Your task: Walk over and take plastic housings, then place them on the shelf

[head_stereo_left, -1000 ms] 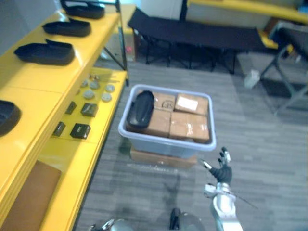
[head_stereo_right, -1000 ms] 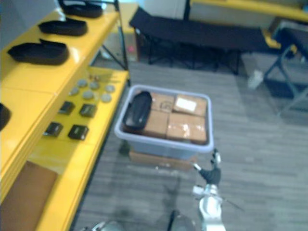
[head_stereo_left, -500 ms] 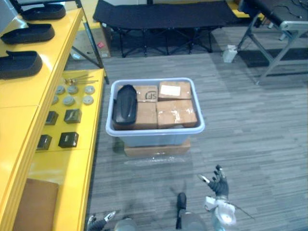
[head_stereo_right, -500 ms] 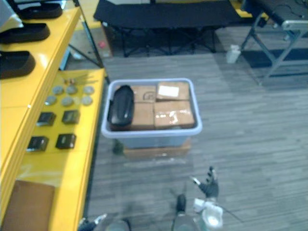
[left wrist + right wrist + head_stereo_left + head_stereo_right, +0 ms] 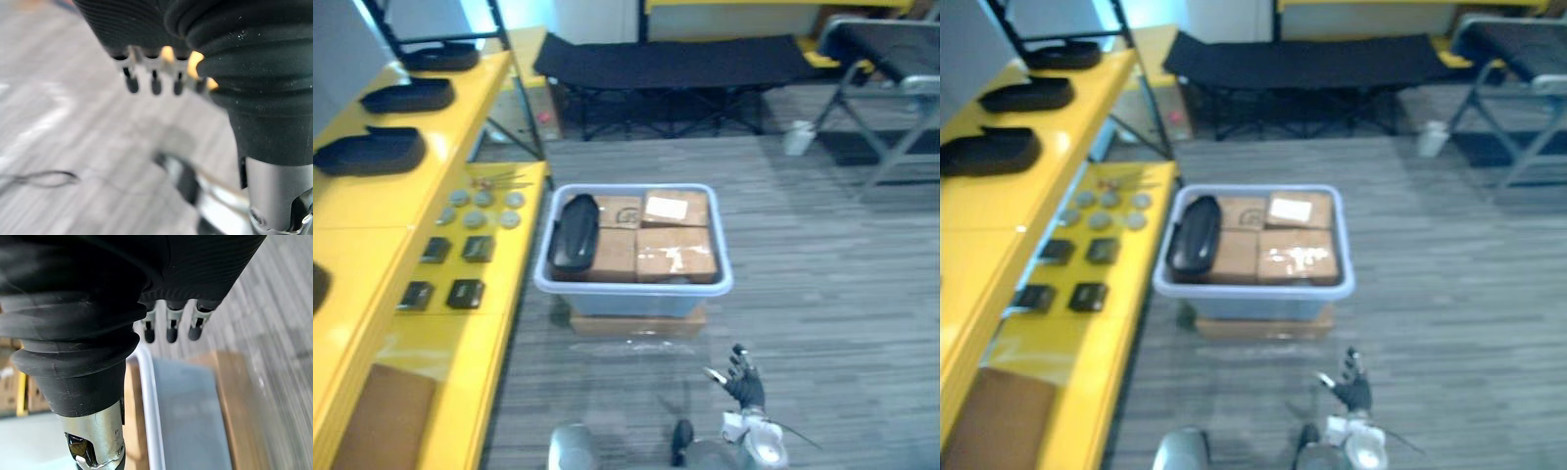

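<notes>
- Early stage, by the look of it: the robot stands short of the bin [image 5: 632, 286] and nothing is picked up yet, so reaching, grasping and shelving all remain.
- The right hand [image 5: 745, 385] hangs low before the bin, fingers spread and empty.
- The left hand [image 5: 155, 87] shows relaxed, straight fingers holding nothing.
- The bin holds one black plastic housing [image 5: 575, 233] at its left side, beside cardboard boxes [image 5: 675, 253].
- Several housings [image 5: 370, 152] already lie on the yellow shelf [image 5: 372, 211] to the left.
</notes>
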You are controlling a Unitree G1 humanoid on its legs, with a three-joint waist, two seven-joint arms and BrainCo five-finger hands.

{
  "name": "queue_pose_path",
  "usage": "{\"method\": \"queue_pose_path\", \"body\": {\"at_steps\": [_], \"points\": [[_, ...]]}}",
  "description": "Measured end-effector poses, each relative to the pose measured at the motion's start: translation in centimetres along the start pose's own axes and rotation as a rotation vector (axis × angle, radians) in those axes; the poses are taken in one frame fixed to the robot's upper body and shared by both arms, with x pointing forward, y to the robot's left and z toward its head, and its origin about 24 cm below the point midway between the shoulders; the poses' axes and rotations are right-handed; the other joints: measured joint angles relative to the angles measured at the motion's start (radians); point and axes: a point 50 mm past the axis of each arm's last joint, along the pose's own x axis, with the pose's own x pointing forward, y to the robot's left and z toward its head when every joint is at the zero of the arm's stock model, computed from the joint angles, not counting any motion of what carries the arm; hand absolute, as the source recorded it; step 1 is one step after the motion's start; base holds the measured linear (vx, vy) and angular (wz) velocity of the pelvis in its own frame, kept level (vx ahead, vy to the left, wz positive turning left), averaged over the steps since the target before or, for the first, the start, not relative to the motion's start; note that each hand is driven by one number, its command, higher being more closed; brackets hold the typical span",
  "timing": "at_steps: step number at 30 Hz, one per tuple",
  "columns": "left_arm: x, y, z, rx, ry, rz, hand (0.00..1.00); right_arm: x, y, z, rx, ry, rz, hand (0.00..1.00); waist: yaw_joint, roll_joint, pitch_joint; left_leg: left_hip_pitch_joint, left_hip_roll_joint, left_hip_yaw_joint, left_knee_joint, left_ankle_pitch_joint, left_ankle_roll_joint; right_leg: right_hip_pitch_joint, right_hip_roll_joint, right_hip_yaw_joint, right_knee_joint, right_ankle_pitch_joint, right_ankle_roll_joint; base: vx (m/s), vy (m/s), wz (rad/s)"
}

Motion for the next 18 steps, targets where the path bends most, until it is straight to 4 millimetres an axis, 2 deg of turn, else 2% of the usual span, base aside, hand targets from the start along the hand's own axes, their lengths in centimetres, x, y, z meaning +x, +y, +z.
{"method": "queue_pose_path", "body": {"at_steps": [1, 4, 5, 6, 7, 8, 9, 10, 11, 12, 13, 14, 15, 16, 17, 18], "points": [[0.0, 0.2, 0.1, 0.0, -0.006, 0.004, 0.0, 0.0, 0.0, 0.0, 0.0, -0.002, -0.002, 0.0, 0.007, -0.005, 0.0, 0.004, -0.004, 0.006, 0.0, 0.0, 0.003, 0.004, -0.003, 0.002, -0.003, -0.002, 0.006, 0.13, 0.162, 0.03], [0.3, -0.3, 3.0, 0.023, -0.113, -0.005, 0.0, 0.1, 0.7, 0.2, 0.012, -0.008, 0.015, 0.0, 0.018, -0.052, -0.023, 0.009, -0.061, 0.027, -0.034, -0.017, 0.03, 0.009, -0.052, 0.01, -0.013, -0.002, 0.041, 0.16, 0.132, 0.01], [0.4, 0.3, 4.0, 0.055, -0.152, 0.004, 0.0, 0.0, 0.7, 0.2, 0.012, -0.009, 0.017, 0.0, 0.017, -0.072, -0.036, 0.012, -0.087, 0.03, -0.044, -0.027, 0.045, -0.014, -0.083, 0.016, 0.036, -0.035, 0.055, 0.2, 0.168, 0.09], [0.5, 0.5, 5.4, 0.069, -0.206, 0.005, 0.0, -0.1, 0.7, 0.2, 0.015, -0.009, 0.011, 0.0, 0.01, -0.091, -0.045, 0.031, -0.115, 0.029, -0.068, -0.031, 0.051, -0.059, -0.119, 0.015, 0.157, -0.078, 0.053, 0.26, 0.18, 0.13], [0.4, 0.4, 6.3, 0.07, -0.236, 0.0, 0.0, -0.1, 0.7, 0.3, 0.018, -0.013, 0.008, 0.0, 0.01, -0.096, -0.042, 0.048, -0.126, 0.028, -0.081, -0.033, 0.055, -0.093, -0.141, 0.017, 0.247, -0.093, 0.054, 0.26, 0.163, 0.18], [0.2, 0.2, 8.2, 0.054, -0.305, -0.009, 0.0, 0.0, 0.7, 0.5, 0.025, -0.021, 0.003, 0.0, 0.003, -0.098, -0.039, 0.08, -0.13, 0.024, -0.097, -0.038, 0.068, -0.173, -0.173, 0.024, 0.446, -0.092, 0.051, 0.18, 0.095, 0.13], [0.0, 0.2, 9.2, 0.047, -0.348, -0.014, 0.0, 0.0, 1.0, 0.6, 0.03, -0.024, 0.006, 0.0, 0.0, -0.098, -0.038, 0.096, -0.129, 0.017, -0.102, -0.037, 0.078, -0.205, -0.183, 0.027, 0.518, -0.102, 0.039, 0.17, 0.069, 0.36], [-0.5, 0.0, 11.3, 0.045, -0.437, -0.026, 0.0, -0.1, 1.4, 0.7, 0.05, -0.036, 0.012, 0.0, -0.016, -0.094, -0.036, 0.121, -0.125, -0.007, -0.1, -0.037, 0.077, -0.22, -0.184, 0.024, 0.567, -0.136, 0.012, 0.26, -0.044, 0.54], [-1.1, -0.7, 13.4, 0.021, -0.505, -0.052, 0.0, 0.0, 1.5, 1.2, 0.067, -0.07, 0.01, 0.0, -0.019, -0.099, -0.036, 0.14, -0.114, -0.028, -0.099, -0.039, 0.075, -0.222, -0.164, 0.024, 0.531, -0.158, -0.001, 0.3, -0.077, 0.59], [-1.4, -1.3, 14.3, 0.01, -0.533, -0.066, 0.0, 0.1, 1.6, 1.6, 0.071, -0.093, 0.01, 0.0, -0.018, -0.098, -0.036, 0.144, -0.104, -0.038, -0.098, -0.039, 0.074, -0.226, -0.146, 0.026, 0.493, -0.16, -0.005, 0.32, -0.156, 0.58], [-2.0, -2.3, 15.9, -0.026, -0.58, -0.104, 0.0, 0.3, 1.7, 2.7, 0.073, -0.151, 0.001, 0.0, -0.022, -0.093, -0.033, 0.142, -0.083, -0.07, -0.092, -0.04, 0.071, -0.238, -0.102, 0.046, 0.408, -0.158, -0.003, 0.24, -0.173, 0.63], [-2.4, -3.1, 16.8, -0.03, -0.607, -0.13, 0.0, 0.4, 1.8, 4.0, 0.079, -0.22, -0.003, 0.0, -0.026, -0.089, -0.03, 0.127, -0.065, -0.096, -0.07, -0.052, 0.052, -0.25, -0.068, 0.087, 0.325, -0.141, 0.011, 0.29, -0.228, 0.69], [-2.5, -3.3, 17.0, -0.027, -0.613, -0.137, 0.0, 0.3, 1.9, 4.9, 0.083, -0.27, -0.005, 0.0, -0.027, -0.097, -0.029, 0.125, -0.064, -0.116, -0.055, -0.066, 0.031, -0.25, -0.057, 0.112, 0.263, -0.098, 0.017, 0.24, -0.218, 0.57], [-2.5, -3.1, 17.2, -0.023, -0.619, -0.132, 0.0, 0.3, 2.0, 5.5, 0.087, -0.301, -0.003, 0.0, -0.028, -0.112, -0.027, 0.127, -0.072, -0.126, -0.045, -0.075, 0.02, -0.247, -0.06, 0.129, 0.234, -0.026, 0.024, 0.29, -0.323, 0.55], [-2.4, -3.3, 16.9, -0.024, -0.604, -0.133, 0.0, 0.4, 1.7, 6.7, 0.084, -0.361, -0.005, 0.0, -0.026, -0.128, -0.019, 0.132, -0.072, -0.147, -0.022, -0.108, -0.011, -0.234, -0.061, 0.127, 0.229, 0.011, 0.032, 0.23, -0.271, 0.33], [-2.4, -3.7, 16.5, -0.025, -0.591, -0.143, 0.0, 0.7, 1.6, 7.4, 0.083, -0.388, -0.009, 0.0, -0.019, -0.109, -0.011, 0.128, -0.051, -0.146, -0.014, -0.108, -0.013, -0.23, -0.041, 0.122, 0.222, 0.018, 0.022, 0.2, -0.262, 0.19]]}}
